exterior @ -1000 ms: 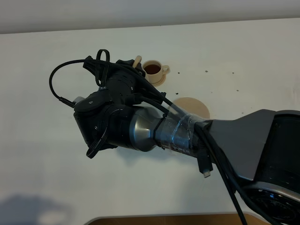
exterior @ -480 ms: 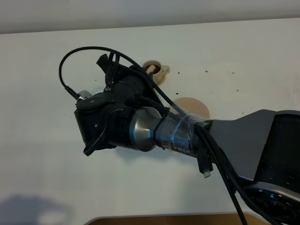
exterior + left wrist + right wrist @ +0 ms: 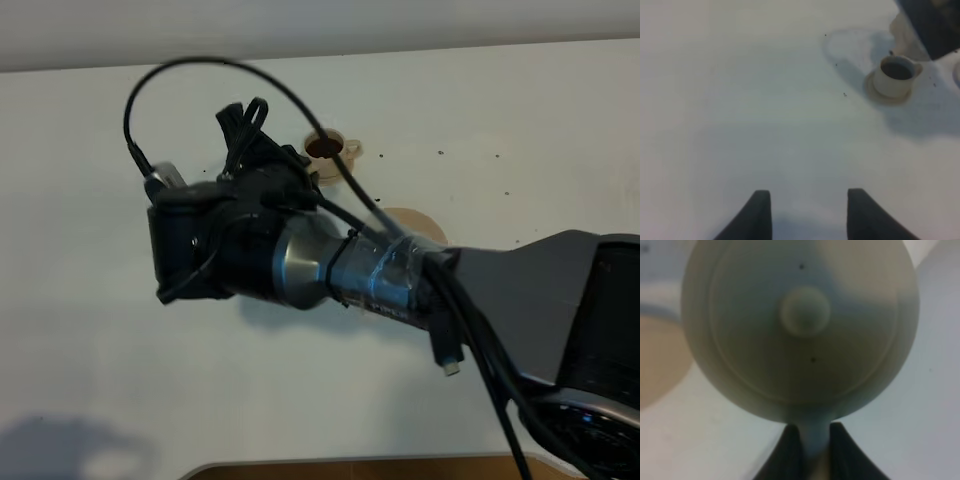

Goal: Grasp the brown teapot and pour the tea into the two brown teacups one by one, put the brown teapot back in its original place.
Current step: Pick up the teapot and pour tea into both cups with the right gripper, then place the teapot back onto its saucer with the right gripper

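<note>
The brown teapot [image 3: 802,325] fills the right wrist view from above, its lid knob in the middle. My right gripper [image 3: 811,442] is shut on the pot's ring handle. From the high camera my right arm [image 3: 240,250] reaches across to the left and hides the pot. One brown teacup [image 3: 325,150] with dark tea stands on its saucer just behind the arm. A second teacup does not show there. The wide tan saucer [image 3: 415,225] lies bare, partly covered by the arm. My left gripper [image 3: 810,215] is open and low over the table, with a filled cup [image 3: 895,75] ahead of it.
The white table [image 3: 520,130] carries small dark specks near the cup. My right arm's cables [image 3: 200,75] loop high above the wrist. A wooden edge [image 3: 380,468] runs along the front. Part of the tan saucer [image 3: 660,357] shows beside the pot in the right wrist view.
My right wrist has shifted left and rolled with the pot, the cable loop swinging higher. The arm now covers less of the cup behind it.
</note>
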`<state>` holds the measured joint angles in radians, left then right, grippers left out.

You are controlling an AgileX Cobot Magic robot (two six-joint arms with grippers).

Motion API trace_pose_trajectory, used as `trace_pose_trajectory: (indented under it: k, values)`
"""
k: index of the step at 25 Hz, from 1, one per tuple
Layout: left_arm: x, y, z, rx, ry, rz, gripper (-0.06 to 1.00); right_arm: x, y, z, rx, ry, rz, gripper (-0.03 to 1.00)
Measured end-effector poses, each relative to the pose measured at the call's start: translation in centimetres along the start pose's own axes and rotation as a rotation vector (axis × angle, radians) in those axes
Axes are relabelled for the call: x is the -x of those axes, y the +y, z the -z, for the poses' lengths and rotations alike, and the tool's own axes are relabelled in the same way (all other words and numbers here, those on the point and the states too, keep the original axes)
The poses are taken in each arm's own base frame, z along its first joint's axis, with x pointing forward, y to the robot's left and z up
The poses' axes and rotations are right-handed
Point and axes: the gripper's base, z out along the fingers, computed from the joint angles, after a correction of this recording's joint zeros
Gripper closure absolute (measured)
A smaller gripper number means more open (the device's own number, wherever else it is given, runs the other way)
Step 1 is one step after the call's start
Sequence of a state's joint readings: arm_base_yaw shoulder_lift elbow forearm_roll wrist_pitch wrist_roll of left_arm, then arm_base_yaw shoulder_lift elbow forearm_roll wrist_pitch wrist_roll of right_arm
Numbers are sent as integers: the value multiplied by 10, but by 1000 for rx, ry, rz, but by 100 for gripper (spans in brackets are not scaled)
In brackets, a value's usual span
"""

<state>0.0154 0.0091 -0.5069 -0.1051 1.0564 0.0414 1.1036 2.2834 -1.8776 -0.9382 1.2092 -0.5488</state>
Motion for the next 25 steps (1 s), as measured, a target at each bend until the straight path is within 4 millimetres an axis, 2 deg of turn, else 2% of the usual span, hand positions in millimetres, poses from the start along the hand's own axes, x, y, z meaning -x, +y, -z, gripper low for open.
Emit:
trace_pose_trajectory:
  k: [5, 11, 17, 25]
  values:
    - [0, 0, 0, 0, 0, 0, 59, -16, -10, 24, 49, -84, -185, 85]
    - [0, 0, 0, 0, 0, 0, 59, -25, -10, 43, 203, -188, -466, 85]
    - [0, 0, 0, 0, 0, 0, 59, -29, -2, 32, 443, -250, -643, 85]
    - [0, 0, 0, 0, 0, 0, 59, -24, 23, 17, 593, -222, -681, 85]
